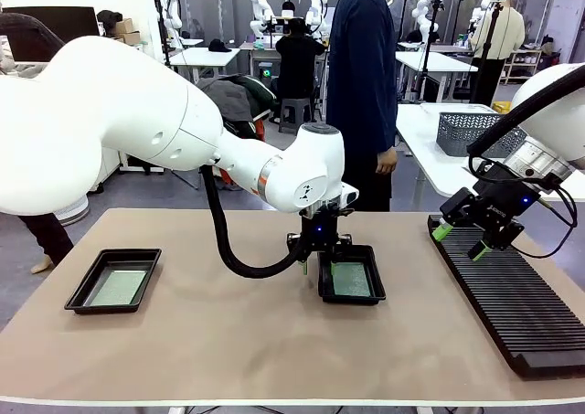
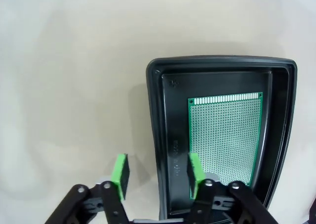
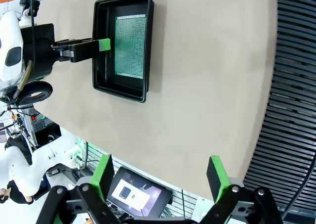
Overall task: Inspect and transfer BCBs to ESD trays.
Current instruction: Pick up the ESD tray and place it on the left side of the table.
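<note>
Jaws of the left gripper [image 2: 158,177] stand partly open astride the near-left wall of the middle ESD tray [image 2: 163,135]: one green pad [image 2: 120,173] hangs outside over bare table [image 2: 74,85], the other pad [image 2: 194,172] sits inside the tray, just beside the wall. Whether the pads press the wall yet cannot be told. The BCB [image 2: 225,135] lies flat on the tray floor, just beyond the inner pad and to its right, apart from it.

The front view shows this gripper [image 1: 320,254] lowered over the tray's [image 1: 352,295] left end, and a second ESD tray [image 1: 91,300] with its own board [image 1: 119,288] well off to the left. The right wrist view sees the middle tray [image 3: 101,61] from the side, with one left-arm pad [image 3: 103,44] reaching over its rim and the board [image 3: 131,46] beyond it.

The right gripper [image 3: 160,177] is wide open and holds nothing; in the front view it [image 1: 462,240] hangs above the far end of the slotted rack [image 1: 516,304]. From it the middle tray lies well away across open table, the rack's edge close beside it. A person [image 1: 361,76] stands at the far side.
</note>
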Motion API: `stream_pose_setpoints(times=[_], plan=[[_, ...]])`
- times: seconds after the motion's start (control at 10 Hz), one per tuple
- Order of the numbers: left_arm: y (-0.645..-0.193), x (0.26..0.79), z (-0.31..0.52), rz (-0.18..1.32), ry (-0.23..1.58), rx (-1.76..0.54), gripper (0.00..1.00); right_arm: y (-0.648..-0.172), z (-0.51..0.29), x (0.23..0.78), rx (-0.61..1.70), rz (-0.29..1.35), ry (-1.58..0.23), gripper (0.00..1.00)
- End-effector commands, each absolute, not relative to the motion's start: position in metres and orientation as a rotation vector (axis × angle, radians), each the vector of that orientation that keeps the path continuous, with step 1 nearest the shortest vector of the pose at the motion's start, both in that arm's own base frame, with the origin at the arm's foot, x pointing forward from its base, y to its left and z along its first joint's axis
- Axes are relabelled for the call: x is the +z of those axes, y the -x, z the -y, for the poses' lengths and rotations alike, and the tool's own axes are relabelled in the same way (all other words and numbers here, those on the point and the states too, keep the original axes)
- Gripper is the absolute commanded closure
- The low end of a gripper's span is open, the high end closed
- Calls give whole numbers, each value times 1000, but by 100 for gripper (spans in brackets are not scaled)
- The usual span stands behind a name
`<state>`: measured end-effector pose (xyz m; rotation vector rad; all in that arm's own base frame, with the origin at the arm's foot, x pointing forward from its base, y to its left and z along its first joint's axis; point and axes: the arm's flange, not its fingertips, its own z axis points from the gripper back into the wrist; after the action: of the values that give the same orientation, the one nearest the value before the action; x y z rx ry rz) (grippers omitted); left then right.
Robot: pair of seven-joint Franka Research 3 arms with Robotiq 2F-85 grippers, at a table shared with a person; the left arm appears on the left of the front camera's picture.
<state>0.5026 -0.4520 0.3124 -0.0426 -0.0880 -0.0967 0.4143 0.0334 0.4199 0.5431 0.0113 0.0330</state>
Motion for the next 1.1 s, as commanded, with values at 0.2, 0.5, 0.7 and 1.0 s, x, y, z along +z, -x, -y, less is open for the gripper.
stream_pose_setpoints(times=[0.2,0.5,0.7,1.0], plan=[[-498,314,446,114,16,-69,57,-417,-35,418,8,-2,-538,0],[-498,314,447,116,23,-71,71,-417,-35,418,8,-2,-538,0],[-499,314,447,116,29,-73,82,-417,-35,418,8,-2,-538,0],[-500,314,449,114,30,-75,100,-417,-35,418,8,-2,-538,0]])
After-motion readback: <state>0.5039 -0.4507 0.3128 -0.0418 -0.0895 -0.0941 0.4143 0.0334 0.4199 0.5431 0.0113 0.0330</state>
